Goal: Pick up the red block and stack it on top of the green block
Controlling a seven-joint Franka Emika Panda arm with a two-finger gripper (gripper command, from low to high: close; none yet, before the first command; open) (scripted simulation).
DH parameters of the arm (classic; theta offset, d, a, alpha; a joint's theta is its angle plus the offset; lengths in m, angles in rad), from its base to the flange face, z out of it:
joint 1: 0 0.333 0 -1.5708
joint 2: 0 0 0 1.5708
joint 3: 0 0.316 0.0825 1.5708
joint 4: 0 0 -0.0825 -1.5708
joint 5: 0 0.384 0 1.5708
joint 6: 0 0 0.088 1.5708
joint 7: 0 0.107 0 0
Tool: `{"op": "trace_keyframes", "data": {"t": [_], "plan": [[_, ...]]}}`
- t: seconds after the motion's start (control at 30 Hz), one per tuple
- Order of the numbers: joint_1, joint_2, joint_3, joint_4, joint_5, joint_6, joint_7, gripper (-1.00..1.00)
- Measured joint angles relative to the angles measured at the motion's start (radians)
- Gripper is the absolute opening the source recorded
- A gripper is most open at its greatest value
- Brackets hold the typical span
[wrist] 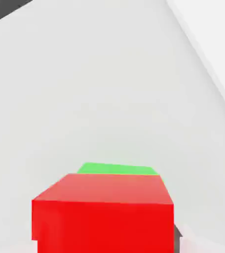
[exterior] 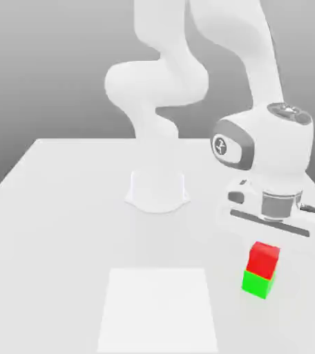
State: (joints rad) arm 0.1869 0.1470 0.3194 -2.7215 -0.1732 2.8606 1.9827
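Lower right of the exterior view: your red block (exterior: 264, 257) sits on top of the green block (exterior: 258, 284), the pair standing on the white tabletop (exterior: 70, 228) just right of a paler square patch (exterior: 158, 308). The stack is not square; the red block is shifted slightly toward the frame's right, so it overhangs one edge of the green one. The hand view agrees: the red block (wrist: 103, 212) fills the lower centre, with a strip of the green block's (wrist: 118, 169) side face showing beyond it.

Your hand (exterior: 271, 220) hangs just above and slightly behind the stack in the exterior view. Its fingers cannot be made out in either picture, so you cannot tell from here whether they stand wide or narrow, nor whether they are clear of the red block.

The stacking itself looks done; the risk now lies in the retreat. If a finger is touching the red block, any sideways drift as you lift could drag it further along its overhang and tip it off. A straight upward pull-out would be the safer move.
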Motion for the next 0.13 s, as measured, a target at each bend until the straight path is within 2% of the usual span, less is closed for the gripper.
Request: {"op": "trace_keyframes", "data": {"t": [0.13], "plan": [[0.002, 0.007, -0.003, -0.001, -0.006, 0.005, 0.004, 1.0]]}}
